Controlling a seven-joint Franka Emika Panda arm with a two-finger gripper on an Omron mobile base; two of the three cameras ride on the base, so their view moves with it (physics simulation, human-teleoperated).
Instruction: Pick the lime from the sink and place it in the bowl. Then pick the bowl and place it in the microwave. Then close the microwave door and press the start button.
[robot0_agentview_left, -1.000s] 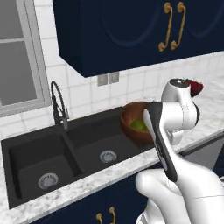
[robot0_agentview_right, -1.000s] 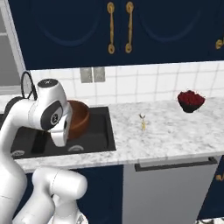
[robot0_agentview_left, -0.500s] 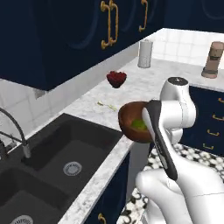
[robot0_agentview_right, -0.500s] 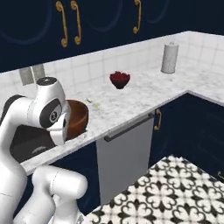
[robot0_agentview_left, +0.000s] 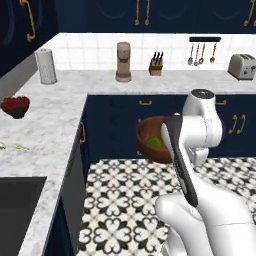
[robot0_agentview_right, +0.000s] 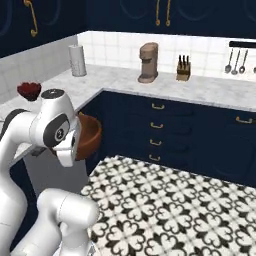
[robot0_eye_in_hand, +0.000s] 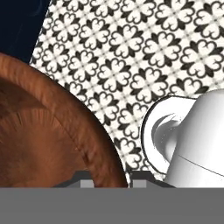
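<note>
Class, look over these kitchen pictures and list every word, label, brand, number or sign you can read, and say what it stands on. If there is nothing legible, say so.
No readable text: none in any view.
The coffee grinder, toaster, paper towel roll and knife block on the counter show no legible label.
The bowl and the lime in it carry no markings.

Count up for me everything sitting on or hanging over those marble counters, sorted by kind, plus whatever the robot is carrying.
Paper towel roll: 1
Coffee grinder: 1
Knife block: 1
Hanging utensils: 4
Toaster: 1
Small dark bowl of red fruit: 1
Carried wooden bowl: 1
Lime inside that bowl: 1
Total: 11
</note>
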